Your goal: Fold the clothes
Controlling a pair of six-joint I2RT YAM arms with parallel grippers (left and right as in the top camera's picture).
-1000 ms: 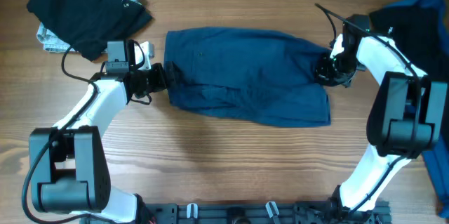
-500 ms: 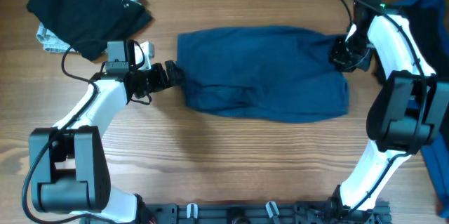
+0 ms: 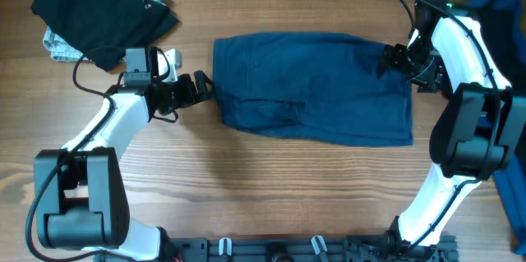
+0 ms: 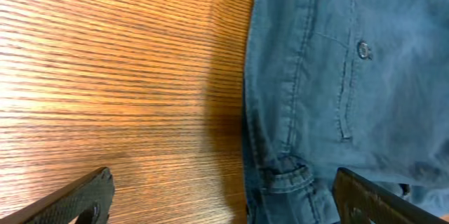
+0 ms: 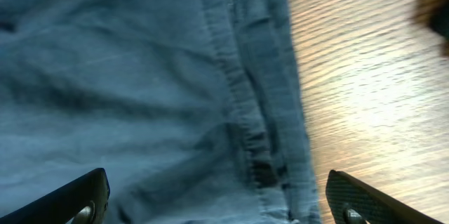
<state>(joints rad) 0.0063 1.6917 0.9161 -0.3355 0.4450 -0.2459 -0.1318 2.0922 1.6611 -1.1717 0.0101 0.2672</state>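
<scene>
1. Blue shorts (image 3: 312, 89) lie flat at the middle of the table (image 3: 271, 188), waistband to the left.
2. Left gripper (image 3: 201, 87): spread wide at the waistband edge, holding nothing.
3. Right gripper (image 3: 393, 57): spread wide over the right hem, empty.
4. Black garment (image 3: 103, 11) is heaped in the far-left corner.

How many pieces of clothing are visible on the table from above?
5: blue shorts in the centre, black garment top left, pale cloth under it, blue garment at the right edge, another black garment on it. Others may be hidden.
</scene>
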